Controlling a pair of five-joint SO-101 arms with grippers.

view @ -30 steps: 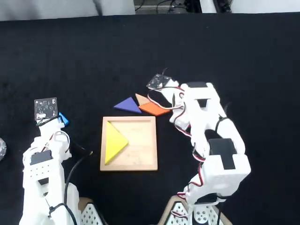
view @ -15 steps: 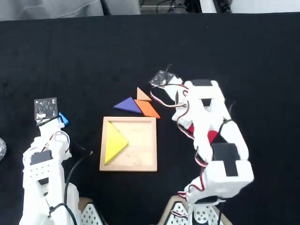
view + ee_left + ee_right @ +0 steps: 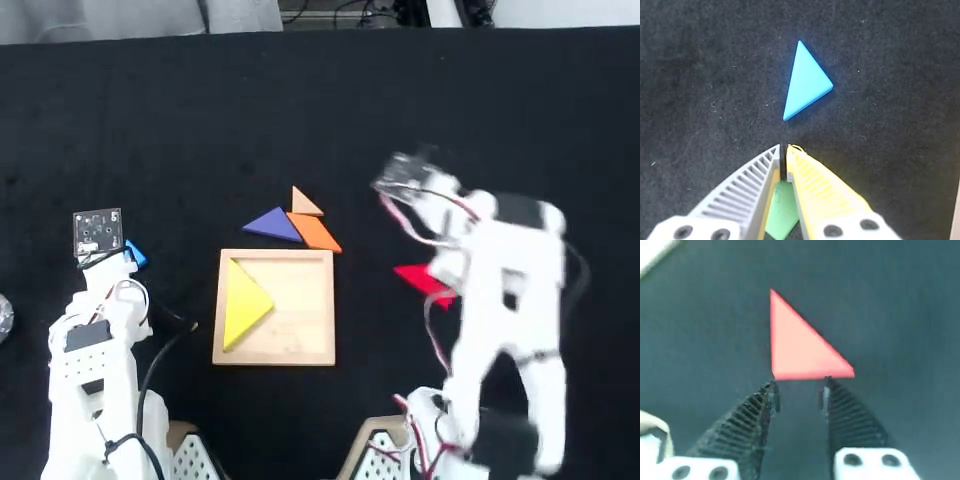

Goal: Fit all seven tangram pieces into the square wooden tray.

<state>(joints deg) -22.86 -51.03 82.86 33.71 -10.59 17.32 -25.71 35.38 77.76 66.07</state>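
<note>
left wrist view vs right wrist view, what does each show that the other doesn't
Left wrist view: a blue triangle, a green piece and the left gripper, shut. Right wrist view: a red triangle, with the right gripper open at its edge. Both: the black table.

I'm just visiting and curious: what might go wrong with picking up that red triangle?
1. The red triangle lies flat on the table, so the right end effector, open at its edge, may shove it instead of gripping.
2. The orange piece sits right by the tray rim and might get knocked.
</note>
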